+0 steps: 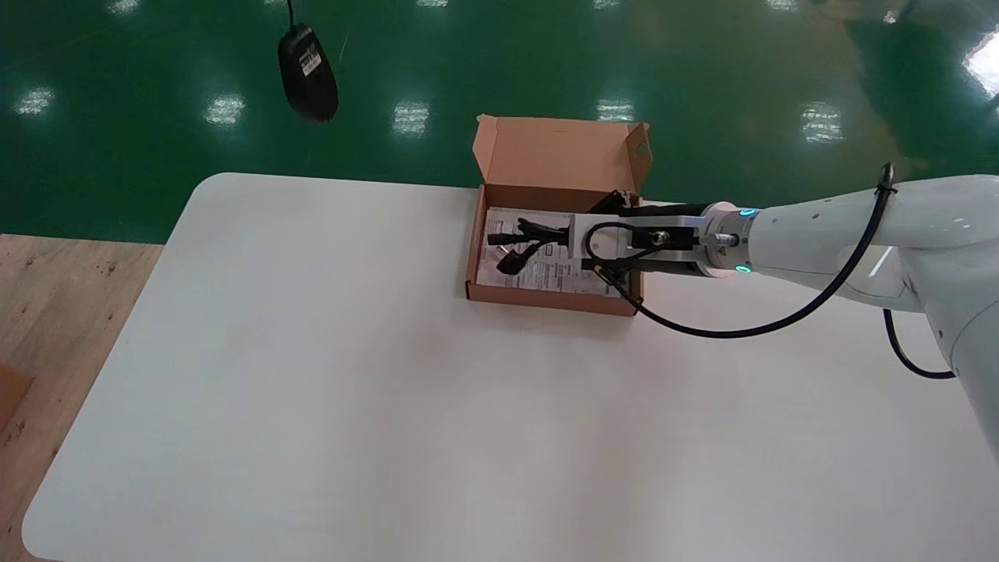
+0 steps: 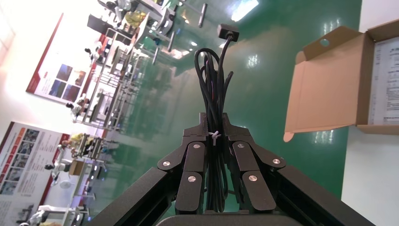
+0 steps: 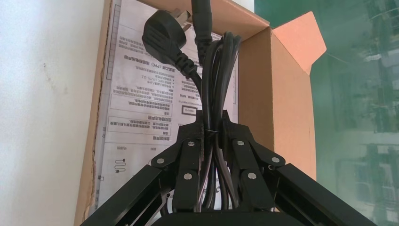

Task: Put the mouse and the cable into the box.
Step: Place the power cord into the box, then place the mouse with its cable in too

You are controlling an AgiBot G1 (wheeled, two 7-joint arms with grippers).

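The right gripper's (image 3: 212, 125) jaws are closed tight around a coiled black power cable (image 3: 217, 70), the loops bunched between them. The cable's plug (image 3: 164, 30) hangs out ahead of the jaws over the open cardboard box (image 1: 558, 156). That box sits at the far edge of the white desk (image 1: 351, 390), just above the centre of the head view, with its lid flap standing up at the back. A printed sheet (image 3: 141, 99) lines the bottom of the box, and the cable and plug show dark against it. Whether the plug rests on the sheet or hangs just above it cannot be made out. The right arm reaches in from the right edge of the frame, its wrist covering the box's right-hand end.

The left gripper's (image 2: 215, 136) jaws are likewise clamped shut, on a bundle of thin black mouse cord (image 2: 214, 84) bound by a small white tie (image 2: 214, 135). The cord's flat connector (image 2: 228, 32) sticks out past the loops.

The mouse (image 1: 308, 70) hangs in the upper left of the head view, well apart from the box and over the green floor (image 1: 702, 78) beyond the desk. It shows its labelled underside, and its cord runs off the top edge of the frame. The left gripper and arm lie outside the head view, and the mouse does not appear in the left wrist view.
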